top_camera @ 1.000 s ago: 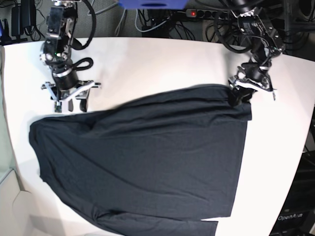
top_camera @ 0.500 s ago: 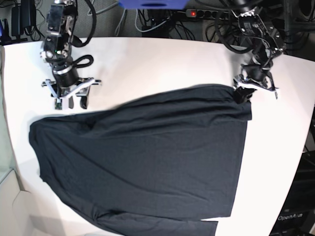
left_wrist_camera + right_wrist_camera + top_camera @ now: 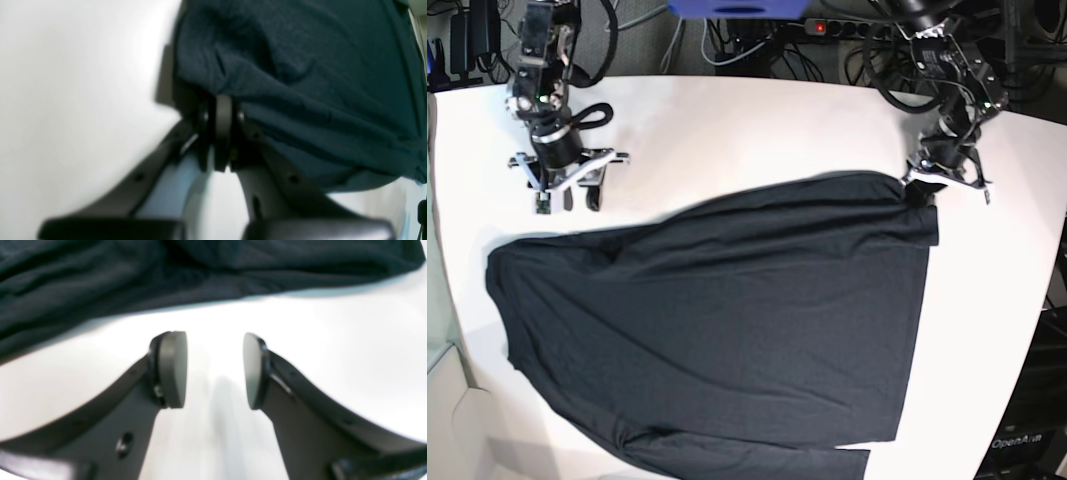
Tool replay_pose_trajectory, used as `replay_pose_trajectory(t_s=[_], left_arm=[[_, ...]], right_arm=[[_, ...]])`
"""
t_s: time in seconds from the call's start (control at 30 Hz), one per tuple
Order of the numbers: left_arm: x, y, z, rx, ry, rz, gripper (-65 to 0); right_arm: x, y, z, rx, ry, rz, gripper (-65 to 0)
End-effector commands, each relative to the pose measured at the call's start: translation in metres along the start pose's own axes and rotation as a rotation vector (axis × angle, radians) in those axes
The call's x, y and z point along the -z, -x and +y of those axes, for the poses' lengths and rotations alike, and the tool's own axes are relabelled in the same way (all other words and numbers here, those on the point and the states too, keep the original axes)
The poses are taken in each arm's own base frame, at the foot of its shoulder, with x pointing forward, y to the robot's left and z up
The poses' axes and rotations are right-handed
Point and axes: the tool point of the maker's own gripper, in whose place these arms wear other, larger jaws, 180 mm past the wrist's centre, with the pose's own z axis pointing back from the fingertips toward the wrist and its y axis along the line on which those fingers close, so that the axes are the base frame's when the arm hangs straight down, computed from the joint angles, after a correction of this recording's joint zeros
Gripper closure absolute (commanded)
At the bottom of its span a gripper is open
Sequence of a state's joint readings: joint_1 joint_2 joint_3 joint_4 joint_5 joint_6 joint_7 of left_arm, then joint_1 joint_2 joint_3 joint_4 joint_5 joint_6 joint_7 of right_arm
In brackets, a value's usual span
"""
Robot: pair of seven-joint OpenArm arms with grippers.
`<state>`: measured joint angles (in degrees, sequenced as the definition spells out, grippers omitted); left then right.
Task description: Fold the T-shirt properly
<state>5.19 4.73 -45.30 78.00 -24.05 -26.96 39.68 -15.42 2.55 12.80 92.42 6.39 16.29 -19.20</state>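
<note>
The black T-shirt point(image 3: 727, 320) lies spread flat across the white table, with a sleeve reaching the front edge. My left gripper point(image 3: 924, 192) sits at the shirt's far right corner. In the left wrist view its jaws point(image 3: 223, 126) are pressed together on a bunched edge of the dark cloth point(image 3: 317, 83). My right gripper point(image 3: 577, 200) hovers over bare table near the far left, a short way behind the shirt's edge. Its two pads point(image 3: 173, 370) stand apart with nothing between them, and the T-shirt point(image 3: 133, 273) lies just beyond their tips.
Bare white tabletop point(image 3: 757, 130) stretches between the two arms behind the shirt. Cables and a power strip point(image 3: 827, 27) crowd the space past the back edge. The table's right edge curves inward, with dark equipment point(image 3: 1027, 435) beside it.
My left gripper has shut on the shirt's far right corner. The right arm has drawn back a little from the shirt, jaws still open.
</note>
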Motion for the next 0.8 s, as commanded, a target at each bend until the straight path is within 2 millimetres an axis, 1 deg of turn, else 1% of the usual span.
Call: replay_pose_trajectory(t_s=[0.0, 0.07, 0.1, 0.13, 0.27, 0.4, 0.47, 0.63, 0.77], left_arm=[[-0.001, 0.010, 0.007, 0.018, -0.034, 0.055, 0.0], [-0.002, 0.010, 0.008, 0.020, -0.037, 0.056, 0.0], [-0.003, 0.008, 0.007, 0.025, -0.037, 0.050, 0.0], [-0.006, 0.001, 0.006, 0.040, -0.038, 0.033, 0.0], [-0.024, -0.021, 0.000, 0.104, -0.044, -0.033, 0.0], [-0.031, -0.035, -0.006, 0.135, -0.043, -0.071, 0.0], [-0.032, -0.038, -0.006, 0.143, -0.044, -0.076, 0.0], [-0.032, -0.031, -0.005, 0.151, -0.045, -0.031, 0.0], [-0.032, -0.031, -0.005, 0.152, -0.044, -0.030, 0.0]], right_arm=[[-0.001, -0.017, 0.000, -0.008, -0.007, -0.059, -28.1], [-0.001, -0.018, 0.000, -0.008, -0.007, -0.061, -28.1], [-0.002, -0.016, 0.000, -0.008, -0.007, -0.056, -28.1], [-0.003, -0.015, 0.000, -0.009, -0.007, -0.055, -28.1], [-0.011, -0.025, 0.002, -0.023, -0.007, -0.083, -28.0], [-0.018, -0.041, 0.005, -0.036, -0.008, -0.128, -28.0], [-0.020, -0.043, 0.005, -0.040, -0.008, -0.132, -28.0], [-0.022, -0.040, 0.005, -0.041, -0.008, -0.126, -28.0], [-0.023, -0.037, -0.001, -0.033, 0.009, -0.118, -28.3]])
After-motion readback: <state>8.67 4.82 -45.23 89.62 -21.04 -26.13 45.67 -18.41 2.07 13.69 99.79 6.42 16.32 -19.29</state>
